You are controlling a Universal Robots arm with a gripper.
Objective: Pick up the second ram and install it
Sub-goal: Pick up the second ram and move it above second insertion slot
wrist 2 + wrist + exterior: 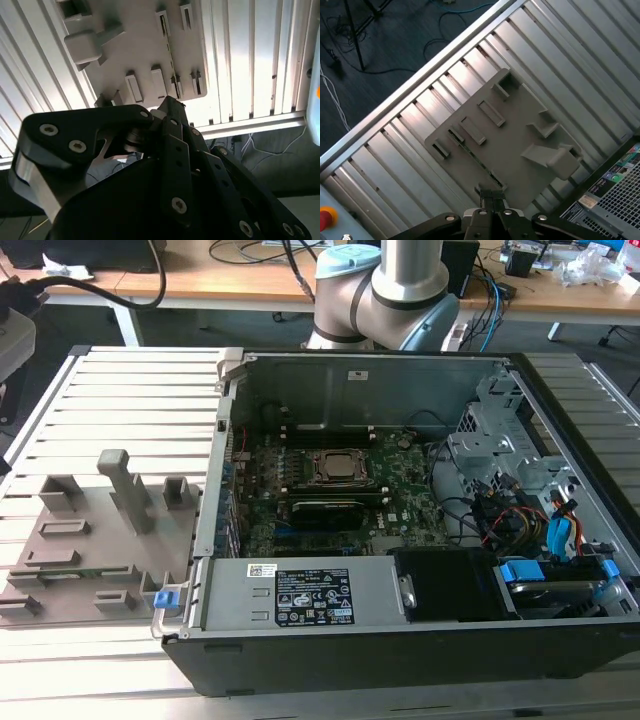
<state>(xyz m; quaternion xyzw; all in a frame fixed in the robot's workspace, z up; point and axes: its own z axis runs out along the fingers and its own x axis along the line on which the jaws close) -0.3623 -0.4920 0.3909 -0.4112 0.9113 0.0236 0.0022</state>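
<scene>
The exterior view looked down from a raised spot off the arm onto the open computer case (380, 375), fairly near, with the grey holder plate (120, 543) on the exterior view's left. Both wrist views looked past the pincer (491, 196) from close in, down at that plate beneath its tip on the slatted table (395, 165) — the patch all three views shared.

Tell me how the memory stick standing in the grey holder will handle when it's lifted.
The memory stick is a thin narrow board, so probably light and stiff but fragile if bent. It sits on edge in a slot of the grey holder, so it may bind unless pulled straight out.
</scene>
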